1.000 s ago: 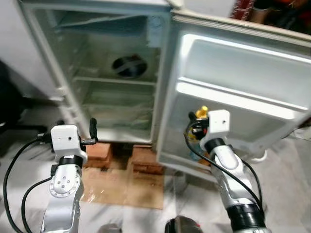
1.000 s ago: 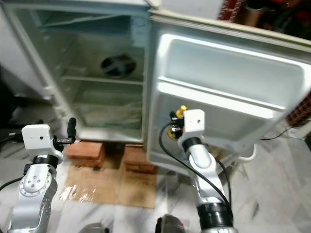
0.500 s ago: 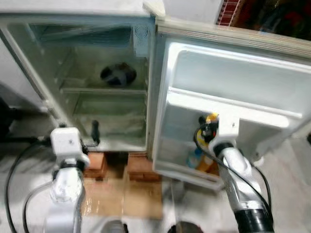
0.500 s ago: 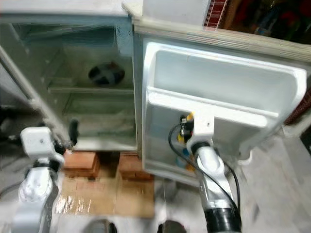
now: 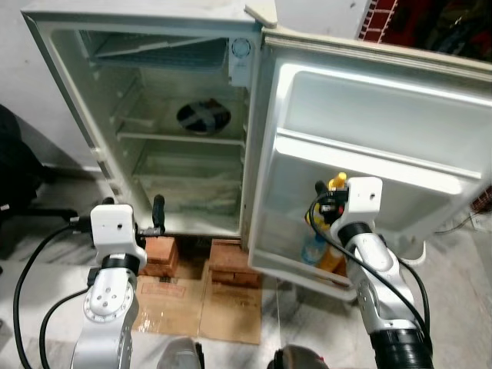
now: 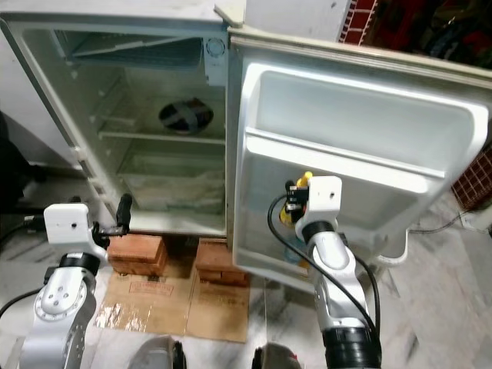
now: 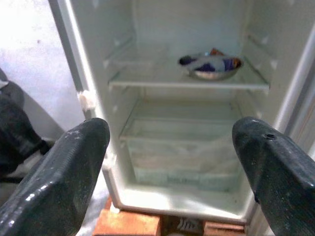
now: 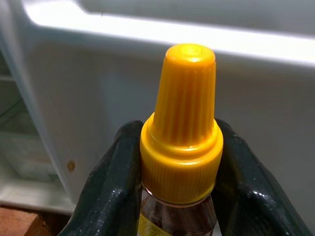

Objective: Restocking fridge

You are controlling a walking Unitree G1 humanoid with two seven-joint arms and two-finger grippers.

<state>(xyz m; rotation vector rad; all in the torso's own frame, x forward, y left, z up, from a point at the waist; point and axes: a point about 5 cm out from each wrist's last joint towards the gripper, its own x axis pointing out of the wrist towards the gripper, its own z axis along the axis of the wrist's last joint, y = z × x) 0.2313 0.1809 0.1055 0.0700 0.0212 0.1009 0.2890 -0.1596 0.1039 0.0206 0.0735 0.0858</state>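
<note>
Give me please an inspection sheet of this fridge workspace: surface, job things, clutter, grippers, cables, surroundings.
Surface: pale floor with flattened cardboard; the fridge stands on bricks.
Job's things: bottle with yellow cap held in front of the open fridge door; a blue-capped bottle and something orange already sit in the lower door shelf; a bowl is on an inner shelf.
Clutter: nothing seen.
Grippers: right gripper shut on the bottle neck; left gripper open, facing the fridge interior.
Cables: black cables loop along both arms.
Surroundings: red brick wall behind; dark object at far left.
</note>
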